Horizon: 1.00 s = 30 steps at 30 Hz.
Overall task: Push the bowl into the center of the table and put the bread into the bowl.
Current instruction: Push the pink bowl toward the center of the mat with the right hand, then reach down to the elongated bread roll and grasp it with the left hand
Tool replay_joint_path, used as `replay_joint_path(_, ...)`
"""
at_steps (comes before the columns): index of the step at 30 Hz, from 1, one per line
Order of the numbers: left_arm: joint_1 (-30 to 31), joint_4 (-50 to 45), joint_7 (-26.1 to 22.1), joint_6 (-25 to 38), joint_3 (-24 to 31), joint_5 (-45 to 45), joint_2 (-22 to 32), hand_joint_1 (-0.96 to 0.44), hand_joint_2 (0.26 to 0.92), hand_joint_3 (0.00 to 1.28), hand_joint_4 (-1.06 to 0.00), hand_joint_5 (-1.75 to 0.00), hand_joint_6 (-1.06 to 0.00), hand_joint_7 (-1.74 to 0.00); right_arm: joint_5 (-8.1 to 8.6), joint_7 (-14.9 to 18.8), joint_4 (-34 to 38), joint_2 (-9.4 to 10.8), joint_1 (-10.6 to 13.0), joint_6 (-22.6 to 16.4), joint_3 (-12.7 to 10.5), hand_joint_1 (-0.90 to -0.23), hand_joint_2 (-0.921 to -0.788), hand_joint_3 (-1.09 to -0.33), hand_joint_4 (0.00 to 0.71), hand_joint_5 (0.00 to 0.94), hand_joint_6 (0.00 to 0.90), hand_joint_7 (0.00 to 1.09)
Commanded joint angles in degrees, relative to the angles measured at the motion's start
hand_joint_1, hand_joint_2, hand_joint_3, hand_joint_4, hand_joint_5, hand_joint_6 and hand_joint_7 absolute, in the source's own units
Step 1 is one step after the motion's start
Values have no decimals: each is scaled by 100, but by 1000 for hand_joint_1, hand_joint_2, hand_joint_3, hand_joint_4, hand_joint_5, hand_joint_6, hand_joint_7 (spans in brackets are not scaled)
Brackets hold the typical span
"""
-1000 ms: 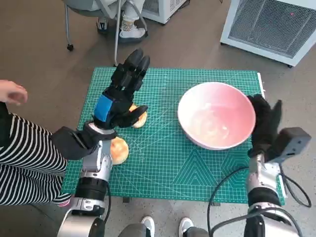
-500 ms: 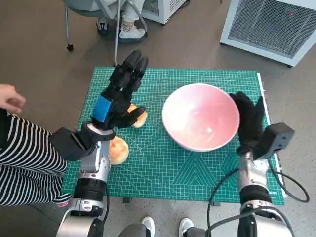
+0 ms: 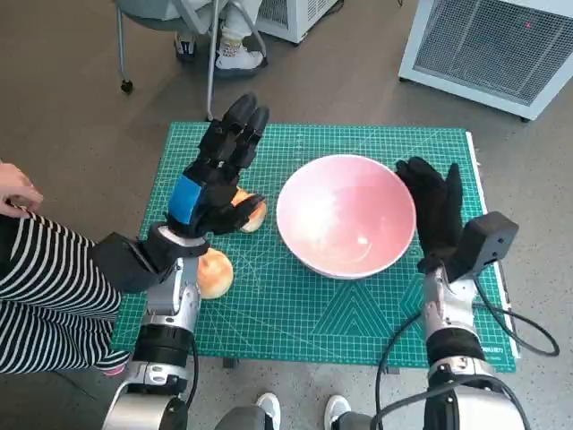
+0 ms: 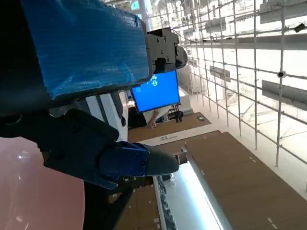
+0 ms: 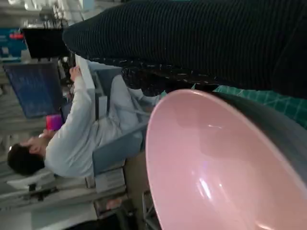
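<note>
Scene: a green cutting mat (image 3: 358,313) covers a small counter, seen steeply from above.
Bowl: a pink bowl (image 3: 346,215) stands upright, slightly right of the mat's middle; it is empty.
Right hand: the gloved right hand (image 3: 436,208) lies flat against the bowl's outer right wall, fingers together and straight, gripping nothing. The right wrist view shows the glove lying close along the pink rim (image 5: 201,158).
Left hand: the left hand (image 3: 219,175) hovers over the mat's left half, fingers spread and holding nothing.
Bread: one bread roll (image 3: 251,213) lies just under the left hand's thumb, near the bowl's left side; a second roll (image 3: 215,273) lies nearer the robot, partly hidden by the left forearm.
Step in hand: judged to be the push of the bowl toward the middle.
Doing it well: push low on the wall rather than at the rim, so the bowl slides instead of tipping. Stop before the bowl bumps the nearer roll.
Bystanders: striped trouser legs show at the left edge; a seated person (image 5: 72,139) appears in the right wrist view.
</note>
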Motion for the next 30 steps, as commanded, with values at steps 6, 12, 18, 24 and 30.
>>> replay_joint_path(6, 38, -32, 54, -55, -22, 60, -48, -519, 921, 290, -53, -2, 1, -253, -7, 57, -129, -306, 92, -152, -46, -595, -921, -899, 125, 9, 105, 166)
replay_joint_path(12, 37, -15, 40, -68, -23, 56, -39, -521, 921, 287, -54, -2, 1, -256, 39, -96, -394, -458, 142, -505, -155, -601, -921, -887, 139, 13, 119, 170)
replay_joint_path(18, -47, 95, 28, -97, -17, 49, -46, -518, 921, 289, -58, -4, 1, -256, 148, -80, -991, -410, 259, -927, -219, -621, -921, -864, 149, 14, 130, 172)
replay_joint_path(24, -110, 103, 30, -58, -33, 26, -91, -519, 921, 295, -61, -5, 1, -252, 371, 249, -2155, -220, 595, -1204, -80, -640, -921, -822, 147, 8, 138, 175)
replay_joint_path(30, -158, 101, 20, -40, -48, 25, -120, -535, 921, 303, -62, -4, 1, -251, 508, 457, -3409, -68, 1041, -1165, 232, -657, -921, -782, 153, 8, 152, 184)
